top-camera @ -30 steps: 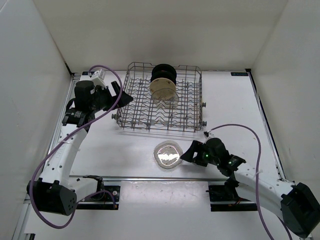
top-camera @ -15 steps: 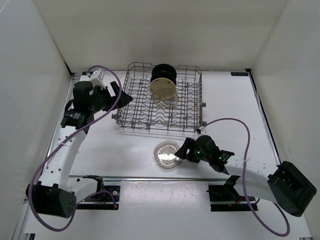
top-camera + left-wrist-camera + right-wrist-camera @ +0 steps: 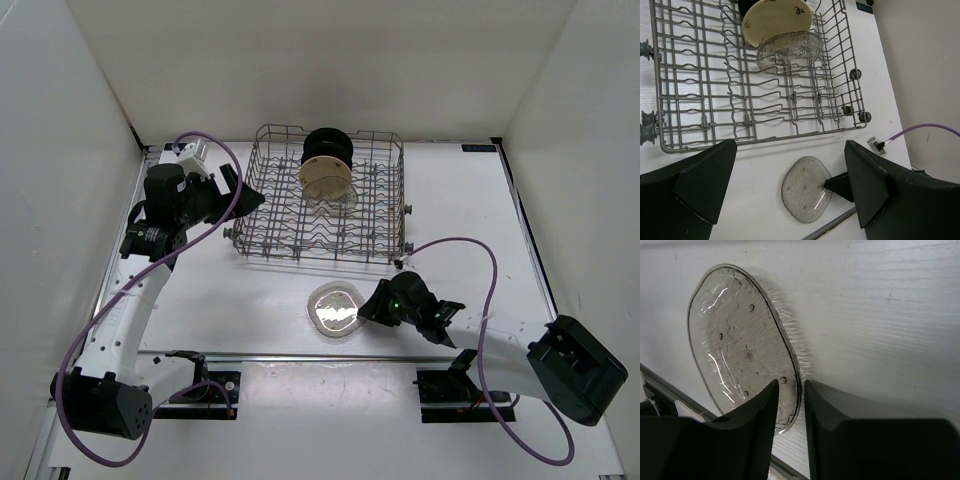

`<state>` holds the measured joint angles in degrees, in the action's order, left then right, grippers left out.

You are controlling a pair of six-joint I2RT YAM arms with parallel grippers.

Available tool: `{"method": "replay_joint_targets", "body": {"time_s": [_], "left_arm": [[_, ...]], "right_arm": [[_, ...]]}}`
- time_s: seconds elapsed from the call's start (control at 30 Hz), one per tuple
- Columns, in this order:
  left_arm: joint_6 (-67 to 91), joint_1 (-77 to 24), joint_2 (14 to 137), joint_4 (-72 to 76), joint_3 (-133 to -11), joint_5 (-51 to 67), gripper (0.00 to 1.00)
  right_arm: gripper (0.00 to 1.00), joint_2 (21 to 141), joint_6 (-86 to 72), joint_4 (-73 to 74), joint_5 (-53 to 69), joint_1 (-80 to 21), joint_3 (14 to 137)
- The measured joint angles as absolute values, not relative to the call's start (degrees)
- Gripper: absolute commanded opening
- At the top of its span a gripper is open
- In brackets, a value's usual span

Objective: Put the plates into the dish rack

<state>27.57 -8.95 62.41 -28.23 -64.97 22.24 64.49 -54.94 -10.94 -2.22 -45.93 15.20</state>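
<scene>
A clear plate lies on the white table in front of the dish rack. My right gripper is at its right rim, with one finger over the plate and the other outside the edge. The jaws are still closing on that rim. In the rack, black plates, a cream plate and another clear plate stand on edge. My left gripper hovers wide open at the rack's left side, holding nothing.
A metal rail runs along the near table edge just below the plate. White walls close in the left, right and back. Purple cables loop over both arms. My right wrist camera shows by the rack's front corner.
The right arm slid left to the clear plate's rim and its jaws narrowed sharply around that rim. The left arm barely moved and stays wide open.
</scene>
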Motion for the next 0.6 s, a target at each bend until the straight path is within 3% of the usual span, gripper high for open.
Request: {"method": "replay_joint_targets", "body": {"time_s": [0.03, 0.13, 0.4, 0.6], "left_arm": [[27.5, -9.0, 62.4, -28.3, -65.0, 22.2, 1.0], [27.5, -9.0, 62.4, -28.4, -65.0, 22.2, 1.0], [27.0, -9.0, 62.3, -28.5, -64.3, 22.2, 1.0], [27.0, -9.0, 62.1, -28.8, -64.2, 21.8, 1.0]], "right_arm": [[0.12, 64.6, -55.0, -10.7, -2.2, -45.9, 15.2], [0.0, 64.8, -55.3, -9.7, -2.8, -46.0, 15.1], [0.0, 64.7, -54.8, -7.9, -3.1, -46.4, 15.8], [0.0, 62.7, -48.4, 5.7, -3.8, -51.9, 24.6]]}}
